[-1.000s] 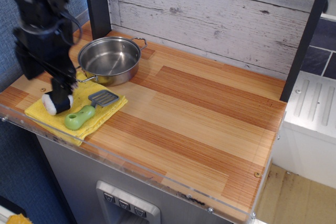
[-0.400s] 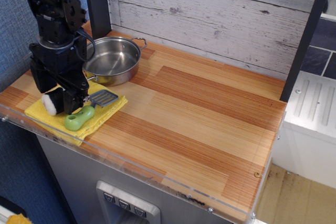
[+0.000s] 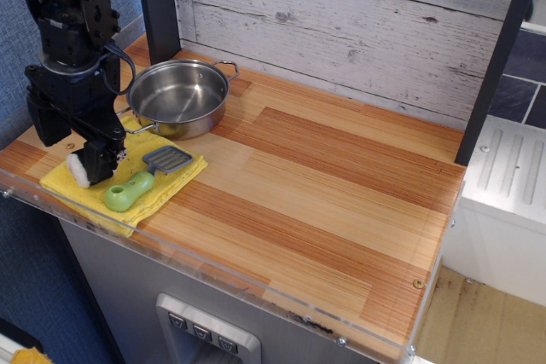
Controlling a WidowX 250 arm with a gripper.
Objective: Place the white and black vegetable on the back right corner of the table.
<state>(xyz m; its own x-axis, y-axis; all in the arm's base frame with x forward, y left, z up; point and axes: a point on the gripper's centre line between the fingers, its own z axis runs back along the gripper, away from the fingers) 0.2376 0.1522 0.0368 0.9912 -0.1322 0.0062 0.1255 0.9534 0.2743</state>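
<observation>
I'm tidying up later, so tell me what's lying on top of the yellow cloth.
On the yellow cloth: a green-handled spatula and the white and black vegetable, mostly hidden by the claw over it.

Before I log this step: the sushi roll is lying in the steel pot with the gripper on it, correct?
Not in the pot. The observation.image view shows the sushi roll on the yellow cloth, in front of the steel pot, with the gripper on it.

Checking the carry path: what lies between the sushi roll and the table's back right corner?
Pot and spatula sit near the roll; beyond them, bare table.
</observation>
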